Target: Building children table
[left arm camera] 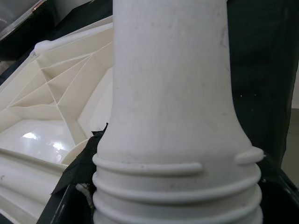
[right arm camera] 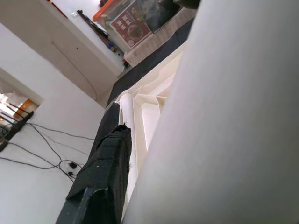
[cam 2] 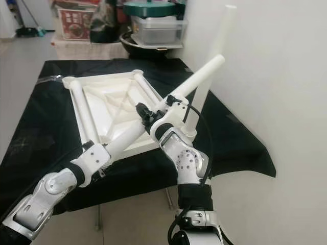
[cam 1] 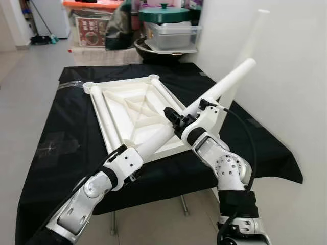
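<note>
While I look down through my left eye, the white table leg (cam 1: 204, 104) lies slantwise above the counter (cam 1: 66, 132), its long axis running from my left gripper (cam 1: 134, 159) at the near threaded end up past my right gripper (cam 1: 180, 122) toward the wall (cam 1: 286, 61). Both sets of fingers look closed on the leg. Below it the upturned tabletop (cam 1: 127, 109) rests on the black cloth, two spare legs lying along its sides.

Through my right eye, another leg (cam 2: 214, 56) stands upright at the tabletop's corner nearest the wall, just behind the one I hold.

From my left wrist, the leg's screw threads (left arm camera: 177, 186) sit next to my fingers, with the tabletop's ribbed underside beyond.

From my right wrist, the leg's smooth shaft (right arm camera: 233, 121) crosses close beside one black finger (right arm camera: 107, 172).

I judge the threaded end must swing down to a free corner socket; my left arm is nearer it, and the wall leaves little room on the right.
</note>
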You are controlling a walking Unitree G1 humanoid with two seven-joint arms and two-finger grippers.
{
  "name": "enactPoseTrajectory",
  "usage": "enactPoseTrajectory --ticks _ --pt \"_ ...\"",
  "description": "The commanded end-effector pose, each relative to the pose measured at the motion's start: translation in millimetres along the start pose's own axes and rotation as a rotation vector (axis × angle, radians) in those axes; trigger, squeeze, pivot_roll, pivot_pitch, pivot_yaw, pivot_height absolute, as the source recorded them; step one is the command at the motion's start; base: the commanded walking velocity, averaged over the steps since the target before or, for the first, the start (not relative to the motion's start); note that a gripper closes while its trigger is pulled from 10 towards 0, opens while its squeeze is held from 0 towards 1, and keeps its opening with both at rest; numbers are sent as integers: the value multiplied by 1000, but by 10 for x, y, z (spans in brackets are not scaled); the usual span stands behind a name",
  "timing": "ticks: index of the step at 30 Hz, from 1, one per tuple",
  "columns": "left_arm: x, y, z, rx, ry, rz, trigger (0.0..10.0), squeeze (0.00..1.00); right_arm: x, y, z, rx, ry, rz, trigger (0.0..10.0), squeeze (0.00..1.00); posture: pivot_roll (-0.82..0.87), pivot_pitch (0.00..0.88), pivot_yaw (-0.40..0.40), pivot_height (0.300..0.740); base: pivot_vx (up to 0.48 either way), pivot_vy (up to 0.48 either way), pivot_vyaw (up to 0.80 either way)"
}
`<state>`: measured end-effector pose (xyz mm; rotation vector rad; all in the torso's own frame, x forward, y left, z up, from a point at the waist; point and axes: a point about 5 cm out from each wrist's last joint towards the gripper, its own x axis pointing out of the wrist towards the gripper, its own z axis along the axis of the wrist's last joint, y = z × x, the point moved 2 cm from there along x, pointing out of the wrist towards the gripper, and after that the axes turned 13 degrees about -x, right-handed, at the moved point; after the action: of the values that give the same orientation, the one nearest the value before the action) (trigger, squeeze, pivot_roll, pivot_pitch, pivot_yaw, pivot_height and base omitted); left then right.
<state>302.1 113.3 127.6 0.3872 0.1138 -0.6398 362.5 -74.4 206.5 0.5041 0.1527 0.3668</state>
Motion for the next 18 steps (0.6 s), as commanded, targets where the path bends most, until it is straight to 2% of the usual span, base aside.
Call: enactPoseTrajectory --ticks 1,5,9,10,14,15,18 --pt "32 -100 66 35 -47 -46 0 0 83 390 -91 121 9 95 0 0 64 0 -83 740 0 0 0" --pt "47 -101 43 49 -43 -40 0 0 89 487 -71 197 -6 128 0 0 65 0 -83 740 0 0 0" --pt "50 -101 18 53 -38 -36 0 0 87 521 -50 225 -11 143 0 0 61 0 -84 740 0 0 0" --pt "56 -91 -17 66 -24 -19 9804 0 82 532 -26 232 -16 152 0 0 60 0 -87 740 0 0 0" --pt "51 -78 -27 58 -29 -14 10000 0 76 528 -9 225 -20 158 0 0 61 0 -90 740 0 0 0" --pt "40 -59 7 35 -53 -12 10000 1000 72 517 2 213 -24 157 0 0 64 0 -93 740 0 0 0" --pt "11 -40 42 7 -75 -19 10000 1000 64 498 31 189 -36 158 0 0 68 0 -95 740 0 0 0"
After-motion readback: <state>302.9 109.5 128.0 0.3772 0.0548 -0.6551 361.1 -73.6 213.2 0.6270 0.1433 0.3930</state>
